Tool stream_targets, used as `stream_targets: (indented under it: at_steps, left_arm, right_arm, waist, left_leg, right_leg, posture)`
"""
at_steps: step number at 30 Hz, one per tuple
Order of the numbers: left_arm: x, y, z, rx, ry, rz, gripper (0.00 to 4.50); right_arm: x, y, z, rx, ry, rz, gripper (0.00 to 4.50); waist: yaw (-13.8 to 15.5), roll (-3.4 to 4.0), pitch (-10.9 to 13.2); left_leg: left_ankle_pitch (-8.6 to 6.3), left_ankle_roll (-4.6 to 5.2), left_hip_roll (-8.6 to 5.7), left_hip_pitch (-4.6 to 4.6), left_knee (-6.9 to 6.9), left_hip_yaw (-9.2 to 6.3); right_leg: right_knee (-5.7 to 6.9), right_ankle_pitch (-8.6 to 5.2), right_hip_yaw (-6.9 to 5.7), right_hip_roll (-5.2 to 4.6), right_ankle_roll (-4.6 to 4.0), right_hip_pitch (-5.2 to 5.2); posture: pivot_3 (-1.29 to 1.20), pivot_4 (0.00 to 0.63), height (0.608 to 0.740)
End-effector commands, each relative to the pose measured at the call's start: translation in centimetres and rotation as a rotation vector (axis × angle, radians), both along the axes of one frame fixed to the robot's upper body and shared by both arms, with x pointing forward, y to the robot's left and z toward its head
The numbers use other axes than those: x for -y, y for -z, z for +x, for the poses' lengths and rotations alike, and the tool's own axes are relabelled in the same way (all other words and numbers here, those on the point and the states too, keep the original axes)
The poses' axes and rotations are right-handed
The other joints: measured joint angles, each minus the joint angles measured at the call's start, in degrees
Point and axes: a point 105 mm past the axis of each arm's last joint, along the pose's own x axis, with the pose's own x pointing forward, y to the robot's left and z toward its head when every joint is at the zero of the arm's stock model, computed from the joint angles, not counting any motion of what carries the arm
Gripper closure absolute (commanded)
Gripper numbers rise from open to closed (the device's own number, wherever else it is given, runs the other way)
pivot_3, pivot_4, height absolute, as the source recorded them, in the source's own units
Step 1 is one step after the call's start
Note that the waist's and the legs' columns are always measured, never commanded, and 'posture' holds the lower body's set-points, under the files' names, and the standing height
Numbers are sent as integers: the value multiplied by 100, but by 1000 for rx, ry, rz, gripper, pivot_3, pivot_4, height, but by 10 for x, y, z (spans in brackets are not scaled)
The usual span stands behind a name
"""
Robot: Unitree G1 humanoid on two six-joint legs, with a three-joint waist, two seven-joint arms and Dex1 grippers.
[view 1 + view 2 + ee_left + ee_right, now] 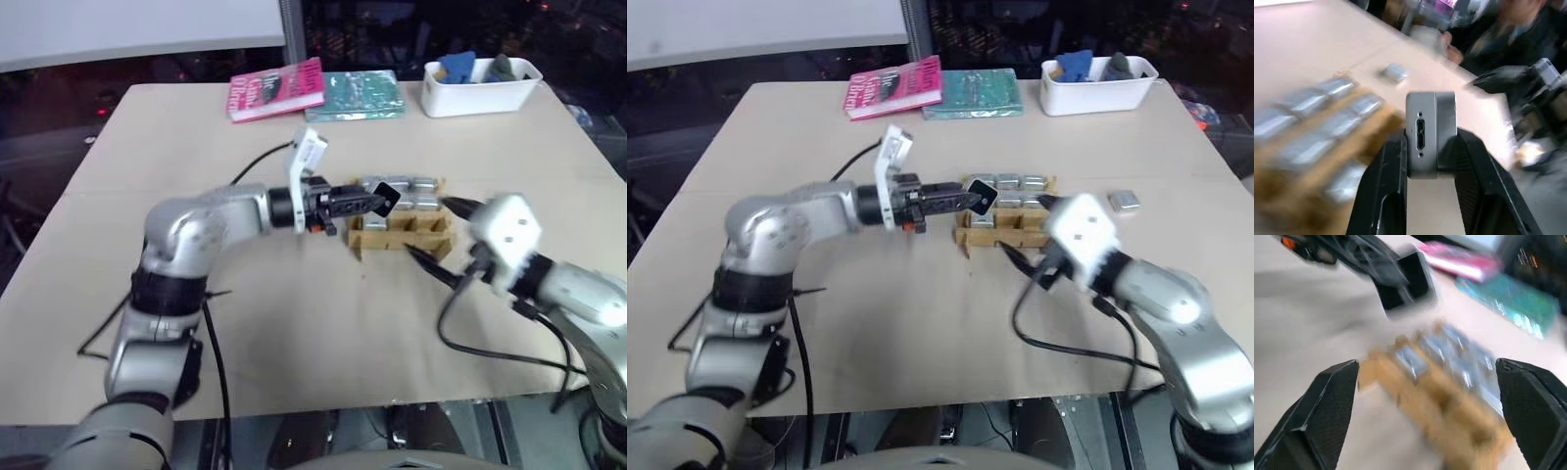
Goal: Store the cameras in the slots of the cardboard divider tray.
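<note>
Left wrist view: camera (1430, 133) in left pincer (1430, 161)

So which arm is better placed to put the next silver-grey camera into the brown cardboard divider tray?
Left. The left gripper is already shut on a silver-grey camera beside the brown cardboard divider tray. The right gripper is open and empty.

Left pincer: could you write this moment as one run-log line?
left pincer: shut on camera, above cardboard divider tray | right pincer: open | loose camera: on table
</note>
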Motion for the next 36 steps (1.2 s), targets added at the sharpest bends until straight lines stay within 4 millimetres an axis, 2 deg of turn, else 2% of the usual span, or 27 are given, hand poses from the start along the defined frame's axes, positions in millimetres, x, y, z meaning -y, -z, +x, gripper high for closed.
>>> stream_targets:
  at_steps: [1,7,12,17,23,28,29,31,33,36]
  left_arm:
    - [13,5,10,133,145,98,3765]
    - [37,12,34,223,233,198,3765]
    - [51,22,45,268,254,298,3765]
    - [50,36,47,279,286,393,3765]
    - [44,40,49,281,301,463,3765]
    - [51,42,49,287,313,497,3765]
    - [53,40,47,291,328,494,2753]
    - [58,29,48,317,317,446,2042]
    - [54,3,46,329,309,345,1138]
    - [39,-24,35,336,313,226,1138]
  right_arm:
    - [15,-13,-19,45,13,47,42]
    - [28,-2,-41,4,91,59,42]
    - [30,2,-49,4,138,70,42]
    - [31,4,-52,12,164,70,42]
    - [31,7,-54,11,185,70,42]
    - [31,8,-51,13,191,67,42]
    - [32,8,-50,12,193,65,0]
    - [33,10,-47,8,206,49,0]
    - [38,12,-35,14,262,22,0]
    - [46,21,-12,-37,322,20,0]
  waist:
    - [30,-1,0]
    - [-73,-3,3]
    - [-75,-5,4]
    - [-82,-6,5]
    - [-74,-6,5]
    - [-88,-6,5]
    - [-88,-6,5]
    - [-89,-7,5]
    - [-86,-7,5]
    - [-149,-11,8]
  left_leg:
    - [-1,2,0,0,1,-2]
    - [-17,31,8,-11,2,0]
    - [-25,44,11,-11,9,5]
    - [-28,49,10,-10,10,6]
    - [-28,49,12,-11,12,6]
    - [-28,49,13,-8,12,7]
    - [-28,49,13,-9,13,7]
    - [-28,49,13,-9,13,6]
    - [-28,49,13,-10,13,5]
    - [-28,49,14,-15,19,6]
  right_leg:
    - [-3,0,-4,2,0,1]
    - [1,-2,-5,10,4,-7]
    - [5,-4,0,12,9,-9]
    - [7,-5,0,12,12,-9]
    - [8,-6,0,12,13,-10]
    - [12,-6,1,14,13,-9]
    - [12,-6,1,15,13,-9]
    - [12,-6,1,16,13,-10]
    - [12,-6,0,16,12,-10]
    - [13,-6,1,14,12,-14]
  posture:
    - [0,150,740]
    - [0,150,740]
    - [0,150,740]
    - [0,150,740]
    - [0,150,740]
    - [0,150,740]
    - [0,150,740]
    - [0,150,740]
    - [0,150,740]
    - [0,150,740]
